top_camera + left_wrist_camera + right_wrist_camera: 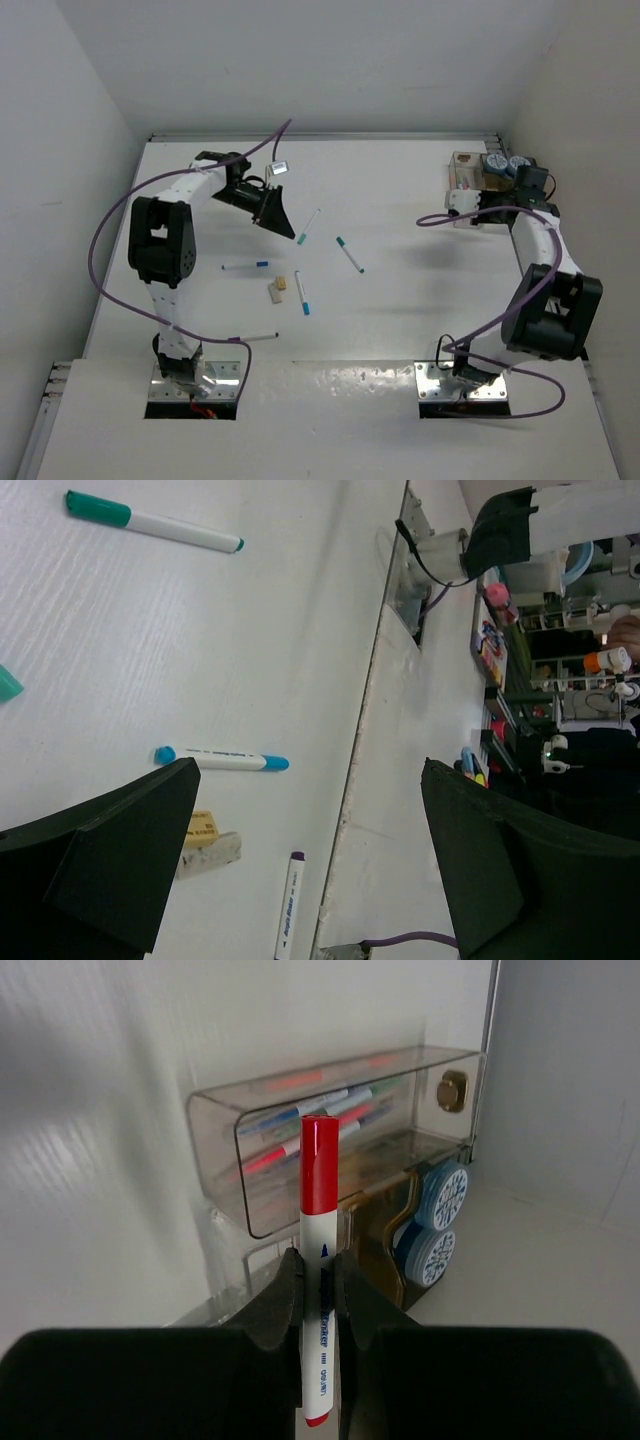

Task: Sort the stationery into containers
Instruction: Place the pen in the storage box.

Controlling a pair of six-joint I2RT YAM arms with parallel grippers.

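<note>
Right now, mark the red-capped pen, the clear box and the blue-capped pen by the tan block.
red-capped pen (320, 1170): right wrist view, on its red cap.
clear box (212, 1155): right wrist view, on its end wall.
blue-capped pen (222, 759): left wrist view, on its white barrel.

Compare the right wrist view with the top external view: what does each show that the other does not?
Only the right wrist: a red-capped pen clamped between the jaws of the right gripper, and several pens already lying inside the clear container.
Only the top external: the left gripper with its jaws wide open above the table, plus five loose pens and small blocks not yet sorted.
Both: the containers at the table's far right corner and the two blue rolls with them.
</note>
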